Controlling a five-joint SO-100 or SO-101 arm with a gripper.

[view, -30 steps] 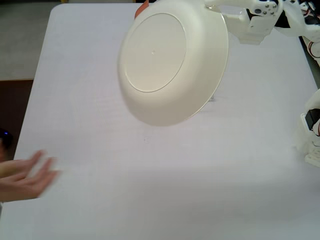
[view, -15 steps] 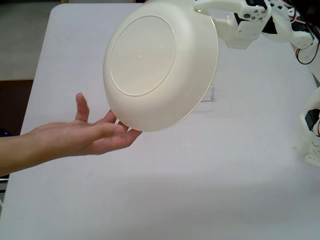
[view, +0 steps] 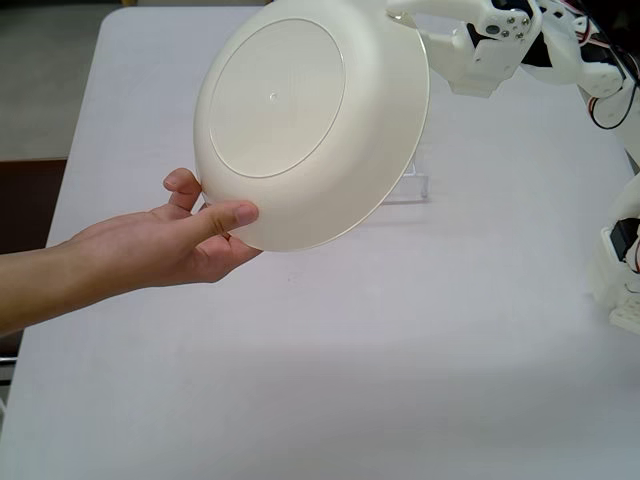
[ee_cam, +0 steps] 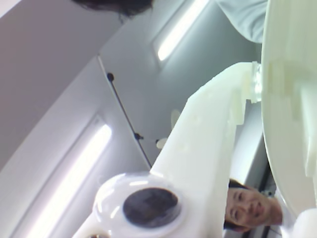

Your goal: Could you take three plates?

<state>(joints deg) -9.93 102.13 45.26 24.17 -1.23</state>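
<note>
White tabletop (view: 330, 380) lies under me in the fixed view, where my gripper (view: 415, 22) pinches the top rim of the cream-white plate (view: 300, 130), tilted in the air, while a person's hand (view: 175, 245) grips its lower edge; only my wrist view shows ceiling lights (ee_cam: 74, 178) and a face (ee_cam: 250, 208)
</note>
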